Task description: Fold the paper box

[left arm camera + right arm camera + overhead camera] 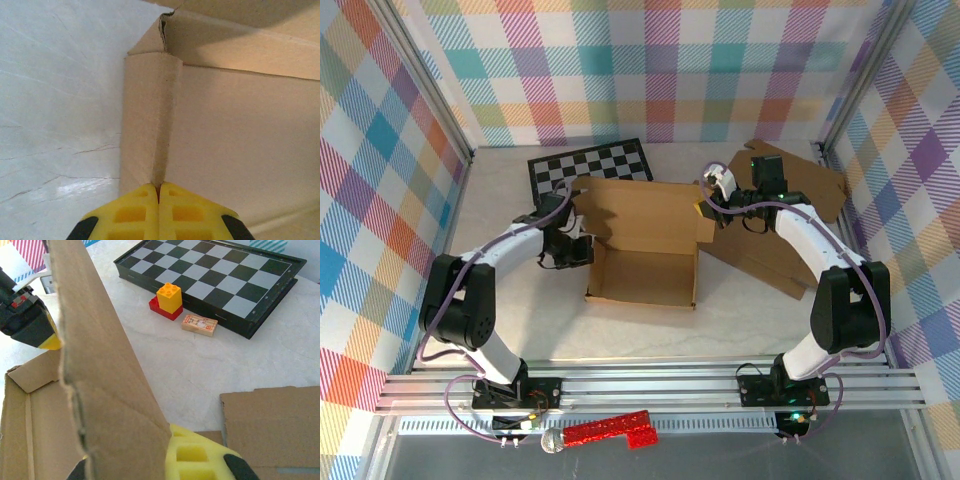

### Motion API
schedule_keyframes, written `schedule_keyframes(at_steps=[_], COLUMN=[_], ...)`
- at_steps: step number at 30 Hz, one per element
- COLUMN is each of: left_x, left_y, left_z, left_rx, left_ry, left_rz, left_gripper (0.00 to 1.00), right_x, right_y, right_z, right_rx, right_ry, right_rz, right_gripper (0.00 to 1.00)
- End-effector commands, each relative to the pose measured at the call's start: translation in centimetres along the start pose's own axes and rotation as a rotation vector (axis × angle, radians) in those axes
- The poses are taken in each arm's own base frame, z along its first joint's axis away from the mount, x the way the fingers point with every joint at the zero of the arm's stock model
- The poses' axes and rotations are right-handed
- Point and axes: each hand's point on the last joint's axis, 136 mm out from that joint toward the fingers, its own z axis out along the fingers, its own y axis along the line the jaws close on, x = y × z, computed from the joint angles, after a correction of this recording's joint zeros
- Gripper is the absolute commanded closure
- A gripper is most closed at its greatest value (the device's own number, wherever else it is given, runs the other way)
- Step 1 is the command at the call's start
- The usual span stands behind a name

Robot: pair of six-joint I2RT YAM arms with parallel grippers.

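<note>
**Both pincers clenched on the paper box at mid-table**

The paper box [645,275], plain brown corrugated cardboard, lies open at the middle of the white table [520,330]. It sits directly in front of the folded chessboard [590,165] and between the two arms. Its floor faces up, low walls stand along the near and side edges, and a broad rear panel rises behind them.

The left gripper [580,240] is at the box's left wall. In the left wrist view its yellow fingers [135,215] meet tip to tip, clenched on a creased fold of that wall, which runs straight down into the seam between them.

The right gripper [710,203] is at the box's right rear corner. The right wrist view shows a tall cardboard flap standing between its jaws, pressed against the yellow finger pad [192,455]. It is grasping that flap.

Flat cardboard sheets [800,200] lie on the table to the right, partly under the right arm.

Beside the chessboard stands a yellow brick [169,295] stacked on a red brick [162,308]. Next to them lies a small tan block [199,324] with a red-printed label, its writing too small to read.

Below the aluminium rails at the near edge lie a microphone [552,441] and a red glitter piece [615,430].
</note>
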Motion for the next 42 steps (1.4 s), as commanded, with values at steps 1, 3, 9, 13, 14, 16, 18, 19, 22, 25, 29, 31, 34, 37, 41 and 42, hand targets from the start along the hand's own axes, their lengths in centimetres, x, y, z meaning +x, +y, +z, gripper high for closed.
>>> schedule_keyframes(at_steps=[1,3,9,13,14,16,18,19,22,25,29,31,34,37,41,42], left_x=[2.1,2.2,2.9,3.3,3.4,3.4,3.5,3.6,3.8,3.7,3.4,3.4,3.5,3.7,4.1,4.2], left_y=[2.7,2.3,1.2,1.1,1.1,1.1,1.2,1.4,2.2,3.0,4.2,4.7,4.6,3.8,1.9,1.6], left_z=[-0.2,0.0,0.9,1.0,1.0,1.1,1.2,1.2,1.2,0.8,-0.2,-0.6,-0.8,-0.5,0.4,0.6], left_rx=[-0.198,-0.164,-0.018,0.027,0.029,0.032,0.031,0.023,-0.036,-0.130,-0.352,-0.442,-0.478,-0.428,-0.229,-0.186], left_ry=[0.044,0.041,0.102,0.114,0.114,0.114,0.120,0.123,0.120,0.102,0.069,0.059,0.056,0.057,0.067,0.069], left_rz=[0.012,-0.004,-0.039,-0.055,-0.055,-0.054,-0.055,-0.054,-0.035,0.003,0.087,0.108,0.122,0.117,0.062,0.046], left_gripper=[1.00,1.00,0.88,0.88,0.88,0.88,0.88,0.88,0.95,1.00,1.00,1.00,1.00,1.00,0.84,0.81], right_x=[-1.2,-1.2,-1.1,-1.2,-1.2,-1.1,-1.2,-1.2,-1.2,-1.3,-1.4,-1.4,-1.3,-1.3,-1.2,-1.2], right_y=[0.3,0.2,0.1,0.1,0.0,0.0,-0.1,-0.1,-0.2,-0.2,-0.1,-0.1,0.0,-0.1,-0.1,-0.1], right_z=[0.2,0.1,0.2,0.2,0.2,0.3,0.3,0.3,0.4,0.3,0.4,0.4,0.4,0.4,0.4,0.3], right_rx=[-0.013,-0.010,-0.008,-0.007,-0.005,-0.004,-0.003,-0.003,0.001,0.004,0.009,0.012,0.012,0.015,0.017,0.017], right_ry=[-0.034,-0.033,-0.030,-0.030,-0.030,-0.028,-0.027,-0.027,-0.026,-0.025,-0.020,-0.018,-0.015,-0.013,-0.010,-0.011], right_rz=[-0.018,-0.019,-0.020,-0.016,-0.018,-0.013,-0.011,-0.009,-0.009,-0.011,-0.014,-0.016,-0.017,-0.018,-0.019,-0.018], right_gripper=[1.00,1.00,1.00,1.00,1.00,1.00,1.00,1.00,1.00,1.00,1.00,1.00,1.00,1.00,1.00,1.00])
